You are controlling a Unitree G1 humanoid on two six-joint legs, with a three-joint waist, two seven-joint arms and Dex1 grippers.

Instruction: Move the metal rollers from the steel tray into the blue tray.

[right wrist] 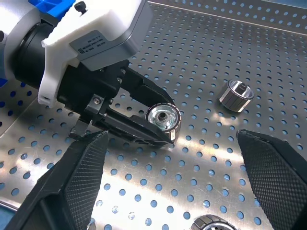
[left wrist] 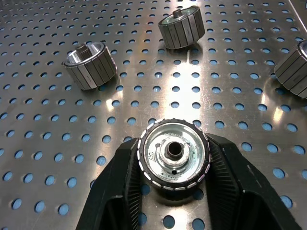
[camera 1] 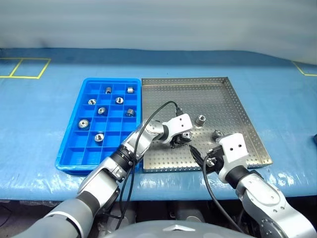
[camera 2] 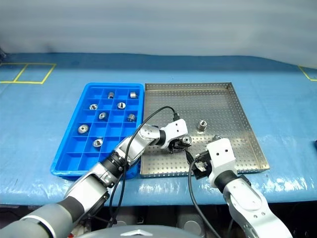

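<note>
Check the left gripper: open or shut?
Shut on a roller: both fingers of the left gripper press its sides.

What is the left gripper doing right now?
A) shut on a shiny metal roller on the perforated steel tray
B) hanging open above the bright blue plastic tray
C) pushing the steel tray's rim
A: the left gripper's black fingers clamp both sides of a shiny metal roller on the perforated steel tray.

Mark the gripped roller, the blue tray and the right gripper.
gripped roller (left wrist: 173, 154), left wrist view, end face.
blue tray (camera 1: 65, 145), left eye view, left rim.
right gripper (right wrist: 180, 184), right wrist view, midway between fingertips.
</note>
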